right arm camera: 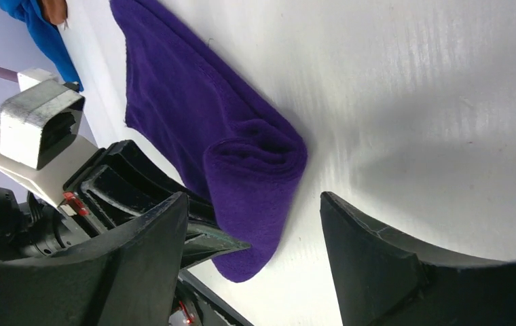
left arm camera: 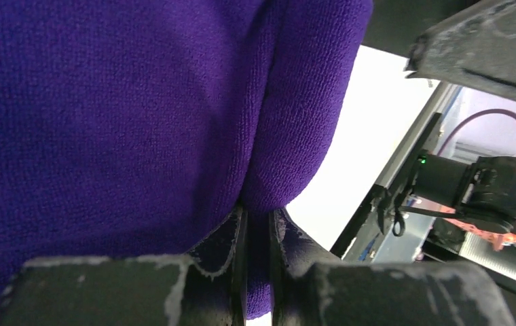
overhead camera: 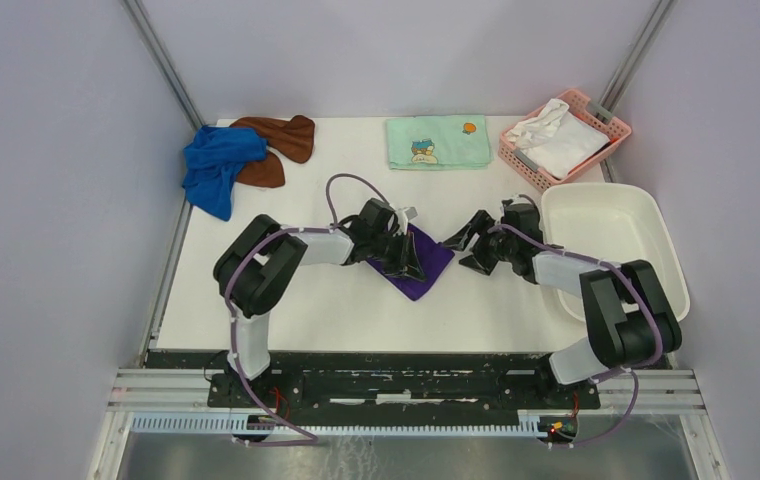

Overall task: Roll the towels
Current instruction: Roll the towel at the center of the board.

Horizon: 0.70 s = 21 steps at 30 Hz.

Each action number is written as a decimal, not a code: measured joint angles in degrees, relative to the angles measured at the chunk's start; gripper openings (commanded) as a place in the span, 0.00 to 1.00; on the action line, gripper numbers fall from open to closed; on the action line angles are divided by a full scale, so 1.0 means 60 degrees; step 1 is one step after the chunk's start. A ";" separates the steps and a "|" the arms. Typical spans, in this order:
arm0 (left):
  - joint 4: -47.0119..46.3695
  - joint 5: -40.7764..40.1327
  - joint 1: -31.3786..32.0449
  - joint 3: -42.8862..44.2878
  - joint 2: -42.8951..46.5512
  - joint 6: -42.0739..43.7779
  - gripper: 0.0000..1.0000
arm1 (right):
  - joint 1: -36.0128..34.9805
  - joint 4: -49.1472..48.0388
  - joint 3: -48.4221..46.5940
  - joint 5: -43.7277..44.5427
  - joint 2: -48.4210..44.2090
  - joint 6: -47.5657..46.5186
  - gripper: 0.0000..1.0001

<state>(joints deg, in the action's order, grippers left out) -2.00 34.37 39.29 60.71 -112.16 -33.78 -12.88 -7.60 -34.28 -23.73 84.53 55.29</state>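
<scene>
Towel (overhead camera: 421, 265), purple, mid-table, partly rolled; left gripper (left arm camera: 258, 227) pinches its folded edge, jaws narrow. Right gripper (overhead camera: 462, 252) spread wide beside roll, holding nothing. Blue towel (overhead camera: 214, 165), brown towel (overhead camera: 281, 138) heaped far-left corner.

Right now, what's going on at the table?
The left gripper is pinched on a fold of the purple towel, which lies mid-table with one end rolled up and the rest flat. The right gripper is open beside that rolled end, holding nothing. The blue towel and the rust-brown towel lie in a loose heap at the far left corner, not yet rolled.
</scene>
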 measured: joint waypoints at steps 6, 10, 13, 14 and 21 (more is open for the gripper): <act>-0.0539 0.0368 -0.0342 -0.0401 -0.0040 -0.0809 0.06 | -0.0051 -0.0911 0.0291 -0.0546 0.0863 0.0492 0.77; -0.0871 0.0652 -0.0492 -0.0528 -0.0168 -0.1268 0.06 | -0.0178 -0.1559 0.0342 -0.0841 0.1198 0.0714 0.75; -0.1002 0.0838 -0.0550 -0.0539 -0.0273 -0.1515 0.07 | -0.0353 -0.2087 0.0441 -0.1031 0.1410 0.0903 0.73; -0.1024 0.0885 -0.0576 -0.0543 -0.0302 -0.1592 0.07 | -0.0408 -0.2222 0.0466 -0.1049 0.1464 0.0940 0.71; -0.1078 0.1020 -0.0605 -0.0539 -0.0364 -0.1763 0.12 | -0.0627 -0.2958 0.0579 -0.0987 0.1909 0.1147 0.51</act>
<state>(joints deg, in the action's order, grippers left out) -8.47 40.49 35.66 57.47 -114.34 -44.36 -16.64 -25.34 -30.81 -29.65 95.98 62.17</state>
